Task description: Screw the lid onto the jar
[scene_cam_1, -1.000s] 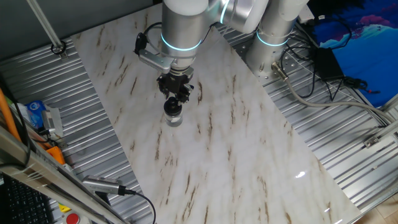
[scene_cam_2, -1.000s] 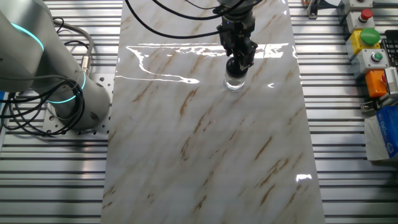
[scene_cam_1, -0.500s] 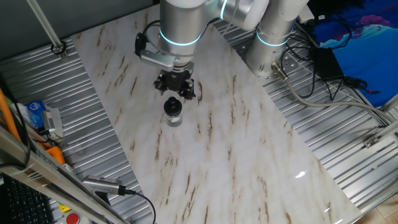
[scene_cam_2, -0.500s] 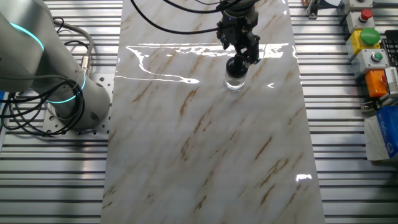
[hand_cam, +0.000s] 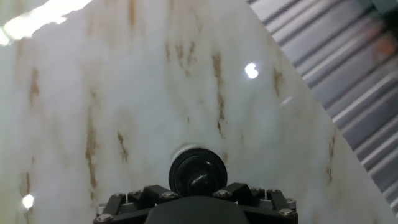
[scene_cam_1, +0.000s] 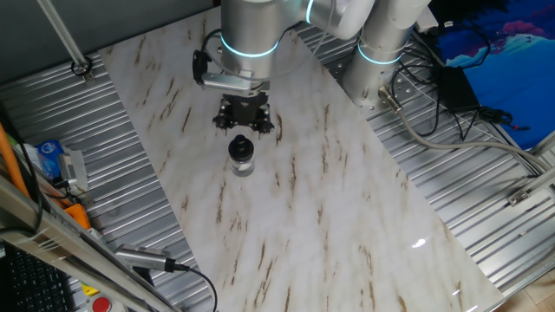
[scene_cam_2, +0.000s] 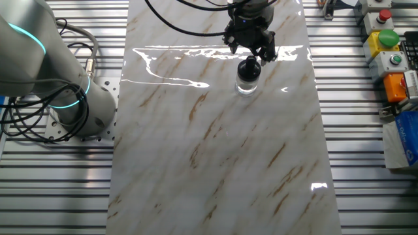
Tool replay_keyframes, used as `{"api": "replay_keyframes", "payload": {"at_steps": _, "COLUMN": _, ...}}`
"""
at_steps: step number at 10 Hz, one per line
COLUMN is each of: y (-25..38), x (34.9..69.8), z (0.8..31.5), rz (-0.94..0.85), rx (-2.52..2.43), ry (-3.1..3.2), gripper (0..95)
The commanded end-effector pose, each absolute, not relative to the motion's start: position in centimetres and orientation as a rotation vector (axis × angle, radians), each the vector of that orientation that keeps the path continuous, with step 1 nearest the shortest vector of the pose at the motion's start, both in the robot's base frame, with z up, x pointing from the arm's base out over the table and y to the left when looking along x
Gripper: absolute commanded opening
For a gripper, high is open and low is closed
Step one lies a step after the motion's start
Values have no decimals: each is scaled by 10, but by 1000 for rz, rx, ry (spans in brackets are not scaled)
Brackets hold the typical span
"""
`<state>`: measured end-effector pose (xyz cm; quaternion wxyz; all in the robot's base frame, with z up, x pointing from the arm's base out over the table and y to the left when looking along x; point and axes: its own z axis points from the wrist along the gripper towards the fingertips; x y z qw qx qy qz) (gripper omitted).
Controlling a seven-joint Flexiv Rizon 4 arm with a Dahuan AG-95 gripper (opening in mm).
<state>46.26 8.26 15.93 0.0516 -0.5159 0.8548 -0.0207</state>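
The jar (scene_cam_1: pixel 242 163), capped by the lid (scene_cam_1: pixel 240 148), is seen upright on the marble bench (scene_cam_1: pixel 329 225), with the pincer (scene_cam_1: pixel 244 124) spread wide just above, holding nothing.

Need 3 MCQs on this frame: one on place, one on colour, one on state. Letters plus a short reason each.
1. Where does the jar stand?
A. on the marble tabletop
B. on the ribbed metal surround
C. held up in the pincer

2. What colour is the lid?
A. white
B. black
C. orange

3. How does the pincer stand to the lid?
A. shut on it
B. above it, not touching
C. pressing it from the side

Key: 1 A, both fixed views show the jar upright on the marble tabletop. 2 B, the hand view shows a black round cap with a knob. 3 B, a gap shows between the fingertips and the lid, which sits on the jar.
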Motion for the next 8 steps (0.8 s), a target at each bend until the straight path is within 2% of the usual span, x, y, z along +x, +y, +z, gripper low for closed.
{"api": "replay_keyframes", "payload": {"at_steps": 1, "y": 83, "x": 462, "z": 159, "rz": -33, "rx": -1772, "ry": 2488, "gripper": 760}}
{"api": "replay_keyframes", "payload": {"at_steps": 8, "y": 83, "x": 462, "z": 159, "rz": -79, "rx": -1728, "ry": 2538, "gripper": 760}}
